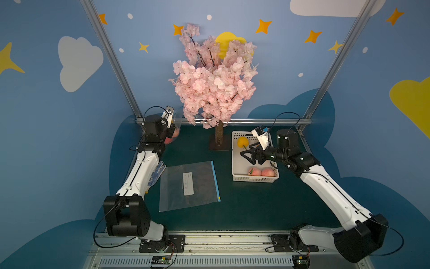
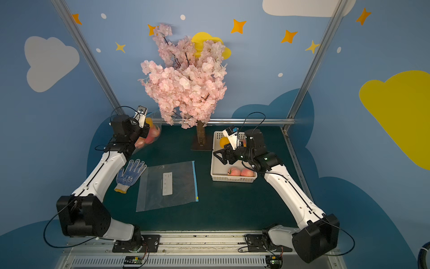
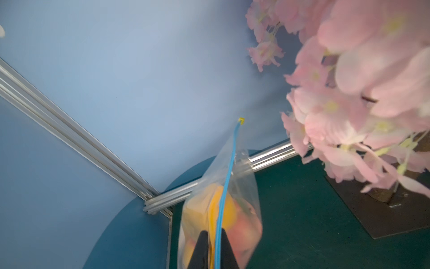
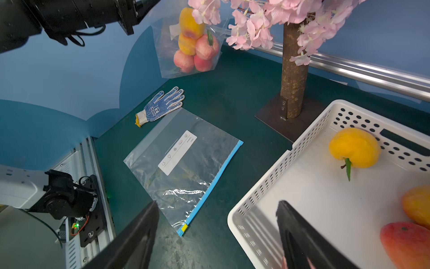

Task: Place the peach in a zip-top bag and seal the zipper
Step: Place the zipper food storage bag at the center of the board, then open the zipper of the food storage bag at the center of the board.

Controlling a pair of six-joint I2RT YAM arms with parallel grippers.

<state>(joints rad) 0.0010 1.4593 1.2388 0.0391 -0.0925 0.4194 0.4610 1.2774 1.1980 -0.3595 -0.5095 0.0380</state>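
Note:
A filled zip-top bag (image 4: 188, 46) of pink and yellow peaches hangs over the back left corner. My left gripper (image 3: 215, 235) has its jaws close on either side of the bag's blue zipper strip (image 3: 229, 172), with a thin gap beside it. An empty zip-top bag (image 1: 188, 186) lies flat mid-table, zipper toward the basket. The white basket (image 1: 237, 170) holds two pink peaches (image 1: 260, 172), a yellow peach (image 1: 242, 142) and two orange-red fruits. My right gripper (image 4: 217, 203) hangs open and empty over the basket's left rim (image 4: 263, 186).
A blue-dotted work glove (image 2: 130, 173) lies left of the empty bag, beside the left arm. A pink blossom tree (image 1: 214, 81) on a dark base plate (image 1: 218, 145) stands at the back centre. Its flowers hang close to the filled bag. Aluminium rails (image 1: 256, 120) edge the table.

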